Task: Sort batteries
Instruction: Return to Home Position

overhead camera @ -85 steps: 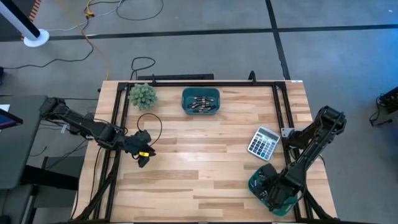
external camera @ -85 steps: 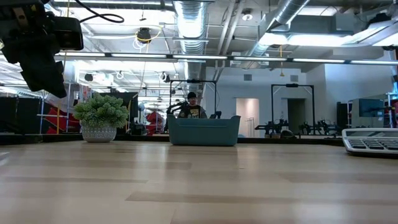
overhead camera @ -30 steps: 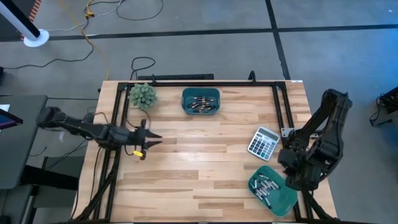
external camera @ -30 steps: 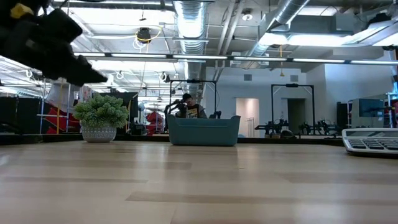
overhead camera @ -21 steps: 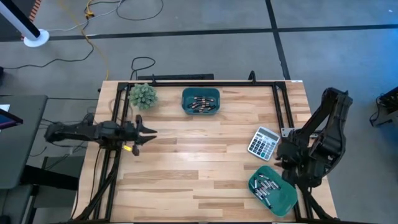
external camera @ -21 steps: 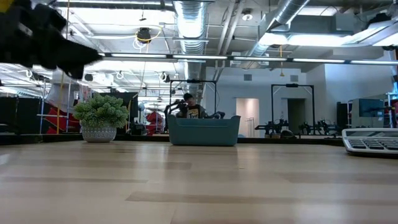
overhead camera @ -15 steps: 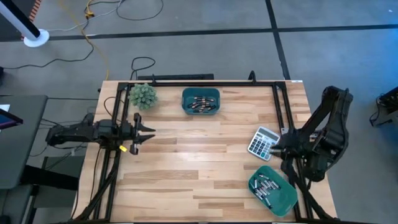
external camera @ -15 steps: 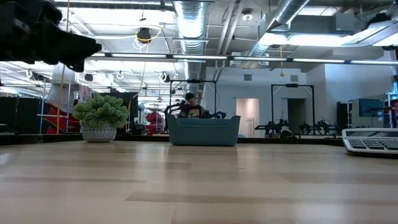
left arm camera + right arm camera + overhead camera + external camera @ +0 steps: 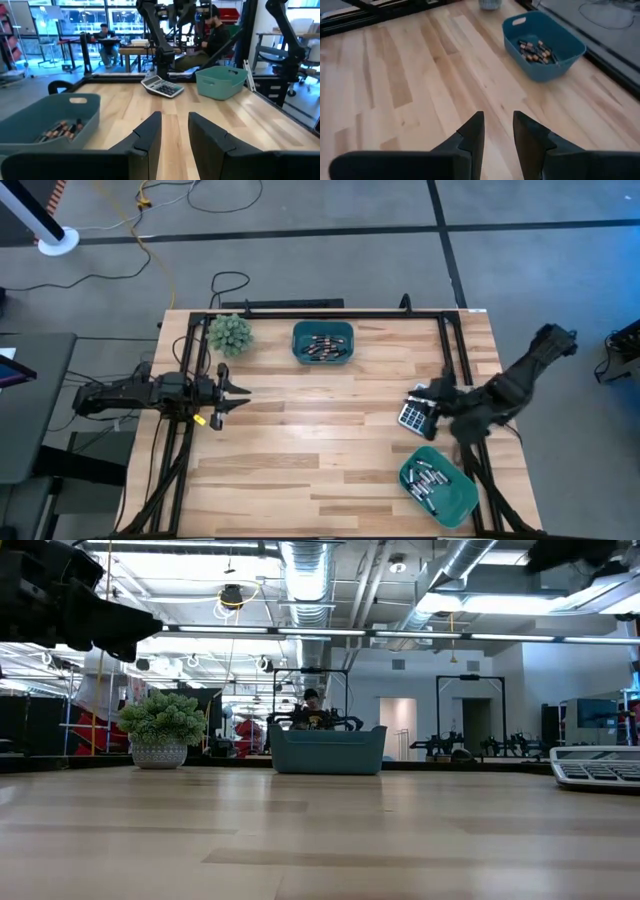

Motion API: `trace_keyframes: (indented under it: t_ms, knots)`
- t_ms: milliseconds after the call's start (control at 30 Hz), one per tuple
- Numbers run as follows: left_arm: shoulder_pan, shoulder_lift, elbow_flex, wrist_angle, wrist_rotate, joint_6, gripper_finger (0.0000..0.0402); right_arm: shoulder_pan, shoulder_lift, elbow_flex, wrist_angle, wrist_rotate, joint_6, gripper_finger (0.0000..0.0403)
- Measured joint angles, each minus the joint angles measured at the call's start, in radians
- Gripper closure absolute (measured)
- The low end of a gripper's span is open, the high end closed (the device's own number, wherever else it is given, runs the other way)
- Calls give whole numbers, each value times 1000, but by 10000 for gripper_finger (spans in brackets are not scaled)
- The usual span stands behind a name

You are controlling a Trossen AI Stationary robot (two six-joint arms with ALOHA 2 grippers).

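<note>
Left claw (image 9: 232,393): spread, empty, drawn back to the table's (image 9: 320,450) left edge.
Right claw (image 9: 422,402): spread, empty, lifted off the green bin (image 9: 468,506), now over the calculator (image 9: 409,417).
Batteries (image 9: 322,347): heaped in the blue bin (image 9: 297,340) and the green bin; none loose on the table.
Meaning: sorting looks finished; arms heading home.

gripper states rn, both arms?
Left gripper: open, empty, over the table's left side.
Right gripper: open, empty, over the calculator.
</note>
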Motion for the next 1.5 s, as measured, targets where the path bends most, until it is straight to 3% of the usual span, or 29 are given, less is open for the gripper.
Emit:
trace_keyframes:
  t_ms: [200,367,433,533,767,1033,1267,1500]
  knots:
    - [0,0,0,-4,-14,43,308,-206,0,-194,446,-149,-306,284]
    - [0,0,0,-3,-36,90,308,-423,1,-345,912,-456,-633,284]
    - [0,0,0,-3,-38,141,308,-502,-4,-392,1013,-524,-699,284]
    - [0,0,0,-3,-38,185,308,-586,-45,-481,1145,-543,-758,284]
    - [0,0,-1,-3,-38,118,308,-752,-171,-714,1572,-745,-837,284]
    - [0,0,-1,-3,-38,101,308,-826,-311,-827,1564,-886,-774,285]
    - [0,0,-1,-3,-38,102,308,-797,-516,-925,1450,-884,-654,285]
    - [0,0,-1,-3,-38,102,308,-775,-692,-937,1228,-797,-589,285]
